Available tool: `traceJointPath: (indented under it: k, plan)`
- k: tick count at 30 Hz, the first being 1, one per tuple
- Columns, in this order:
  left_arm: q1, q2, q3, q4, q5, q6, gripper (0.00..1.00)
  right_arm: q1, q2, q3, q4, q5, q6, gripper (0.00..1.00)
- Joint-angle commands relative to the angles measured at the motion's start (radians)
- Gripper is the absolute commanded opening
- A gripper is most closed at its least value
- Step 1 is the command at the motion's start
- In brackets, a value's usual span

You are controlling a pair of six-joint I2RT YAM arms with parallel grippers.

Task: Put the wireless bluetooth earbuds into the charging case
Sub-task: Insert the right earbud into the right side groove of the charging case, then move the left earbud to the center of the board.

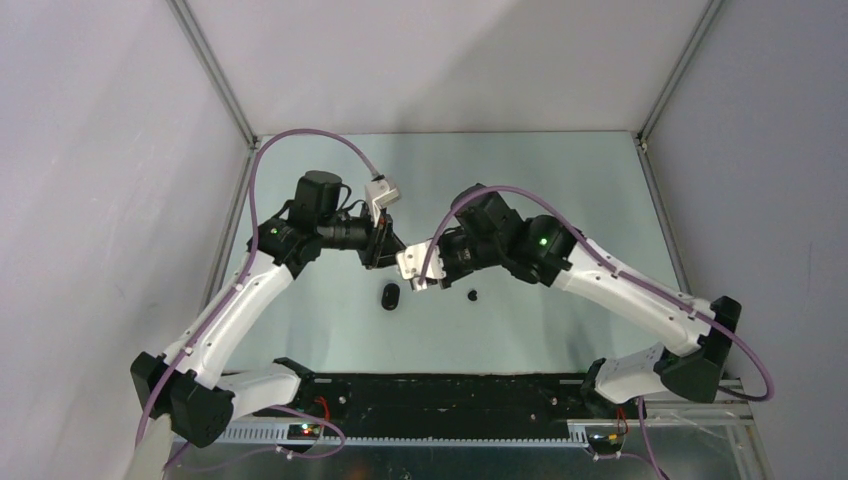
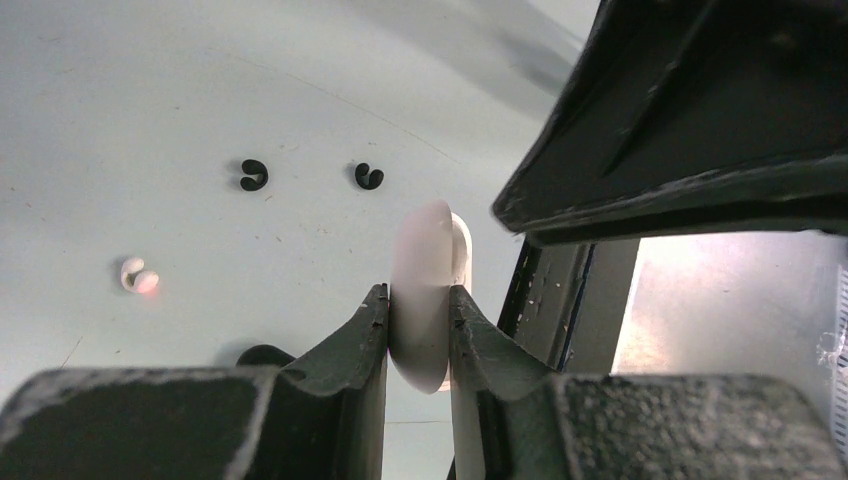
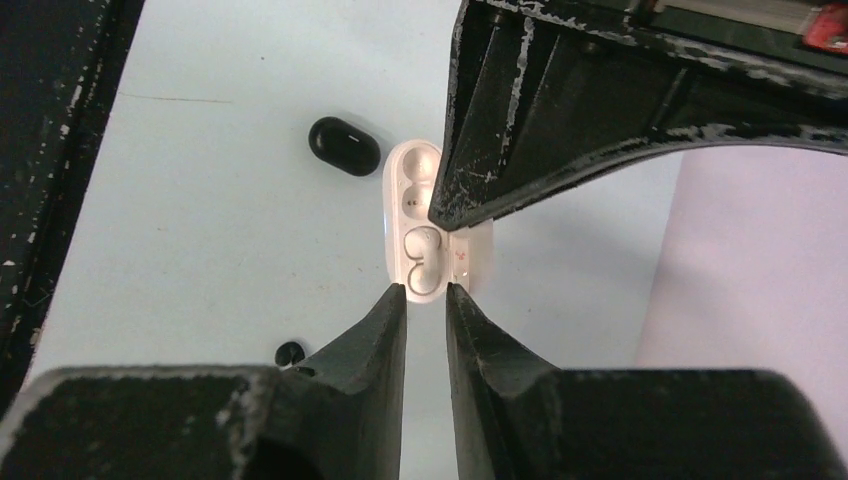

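My left gripper (image 2: 418, 292) is shut on a white case (image 2: 425, 240), held edge-on above the table. In the right wrist view that white case (image 3: 415, 215) is open. One white earbud (image 3: 422, 250) sits in its lower socket, and the upper socket is empty. My right gripper (image 3: 427, 290) stands open by a narrow gap just short of the case's end, with nothing between its fingers. The black charging case (image 3: 344, 146) lies shut on the table below. Two black earbuds (image 2: 254, 175) (image 2: 369, 177) and a white earbud (image 2: 139, 276) lie loose on the table.
In the top view both wrists meet over the middle of the table (image 1: 560, 180), above the black charging case (image 1: 389, 296) and one black earbud (image 1: 472, 294). A black rail (image 1: 440, 400) runs along the near edge between the arm bases.
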Motion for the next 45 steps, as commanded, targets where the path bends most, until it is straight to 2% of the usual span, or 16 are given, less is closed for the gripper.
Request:
traceJointPath:
  k: [1, 5, 8, 12, 14, 19, 22, 25, 28, 34, 37, 45]
  plan:
    - [-0.006, -0.021, 0.000, 0.025, 0.018, 0.014, 0.00, -0.005, -0.072, 0.032, -0.036, -0.032, 0.062, 0.25]
    - [-0.006, -0.023, 0.000, 0.025, 0.010, 0.018, 0.00, -0.041, -0.095, 0.032, -0.028, -0.064, 0.113, 0.25]
    - [-0.005, -0.031, -0.003, 0.025, -0.001, 0.022, 0.00, -0.117, -0.110, 0.032, 0.029, -0.130, 0.197, 0.26]
    - [0.008, -0.069, -0.013, 0.017, -0.022, 0.027, 0.00, -0.251, -0.093, 0.027, 0.099, -0.233, 0.400, 0.26]
    - [0.026, -0.090, -0.015, -0.002, -0.028, 0.032, 0.00, -0.311, -0.064, 0.024, 0.106, -0.278, 0.438, 0.26]
    - [0.099, -0.138, -0.031, -0.069, -0.053, 0.047, 0.00, -0.414, 0.072, 0.022, 0.085, -0.373, 0.392, 0.26]
    - [0.170, -0.173, -0.056, -0.101, -0.060, 0.041, 0.00, -0.398, 0.162, 0.038, 0.051, -0.364, 0.255, 0.27]
    - [0.219, -0.201, -0.074, -0.121, -0.069, 0.022, 0.00, -0.361, 0.290, 0.070, 0.032, -0.284, 0.151, 0.28]
    - [0.267, -0.220, -0.093, -0.135, -0.081, 0.011, 0.00, -0.316, 0.427, 0.114, 0.053, -0.180, 0.132, 0.29]
    - [0.328, -0.271, -0.123, -0.155, -0.116, -0.009, 0.00, -0.267, 0.619, 0.237, 0.172, -0.046, 0.279, 0.29]
    - [0.361, -0.298, -0.131, -0.162, -0.130, -0.019, 0.00, -0.257, 0.681, 0.318, 0.168, -0.040, 0.351, 0.30]
    - [0.417, -0.323, -0.139, -0.164, -0.129, -0.051, 0.00, -0.237, 0.797, 0.402, 0.180, -0.012, 0.416, 0.32]
